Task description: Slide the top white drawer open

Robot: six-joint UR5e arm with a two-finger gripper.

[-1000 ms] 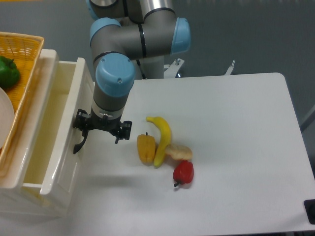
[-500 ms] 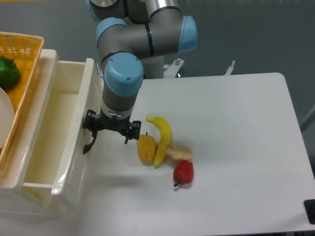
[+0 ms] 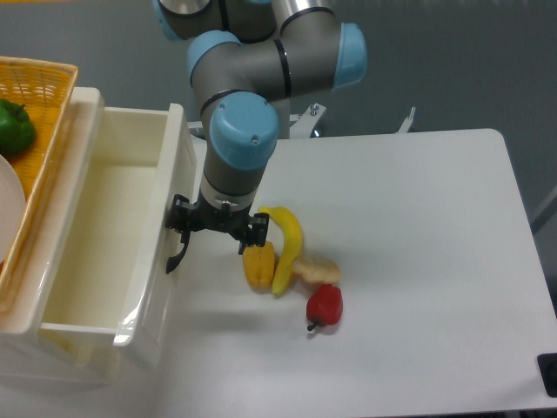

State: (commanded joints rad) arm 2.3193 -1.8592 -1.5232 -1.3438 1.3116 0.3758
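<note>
Now the top white drawer [image 3: 104, 244] sits further out than a second ago. My gripper [image 3: 178, 239] has travelled right with it, open at its black handle [image 3: 177, 252].

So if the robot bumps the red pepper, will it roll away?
Probably a little. The red pepper looks rounded and glossy, so a nudge could make it wobble or slide on the smooth white table. Its lumpy shape and stem would likely stop it quickly. It seems light.

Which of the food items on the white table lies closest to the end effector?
The orange-yellow pepper, just under the end effector. The banana lies to its right, the pale piece and the red pepper farther away.
</note>
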